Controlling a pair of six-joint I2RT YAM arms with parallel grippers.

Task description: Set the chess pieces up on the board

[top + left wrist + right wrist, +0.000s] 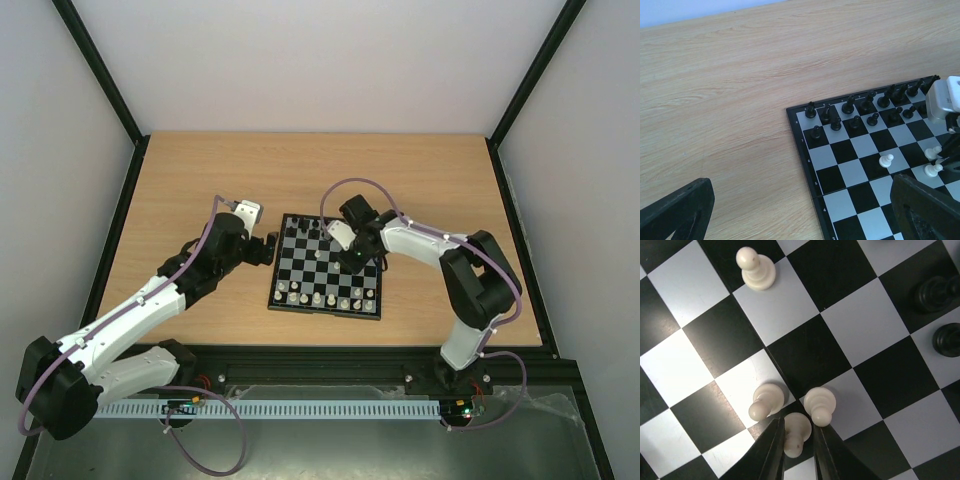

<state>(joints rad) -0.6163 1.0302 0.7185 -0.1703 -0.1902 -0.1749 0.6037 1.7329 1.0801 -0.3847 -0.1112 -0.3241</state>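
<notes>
Your bench (pixel 200 180) is the biggest thing here, and two arms reach over it from the near edge. The left arm (pixel 130 315) stretches toward the left side of the board (pixel 325 311), which lies flat in the middle of the bench. The right arm (pixel 470 270) bends in over the board's right half. I think the left one sits off to the side so the right one has room to work. The left claw (pixel 266 249) is spread as wide as it goes, just beside the board's left rim, and it holds nothing. The black pieces (pixel 855 107) stand in two rows on the far side, so that side looks about done. Many white pieces (pixel 325 298) stand along the near edge, but a few pawns are out on the middle squares, so you have more to do. The right claw (pixel 796 431) points down among three of those pawns, bunched close together. Its thin fingers (pixel 769 455) are nearly pressed together and pinch one white pawn (pixel 799 424) from both sides. Two other pawns (pixel 767 399) stand just beside it, so coming in from above is likely the only way to fit. Lift gently, or a neighbor may tip.
</notes>
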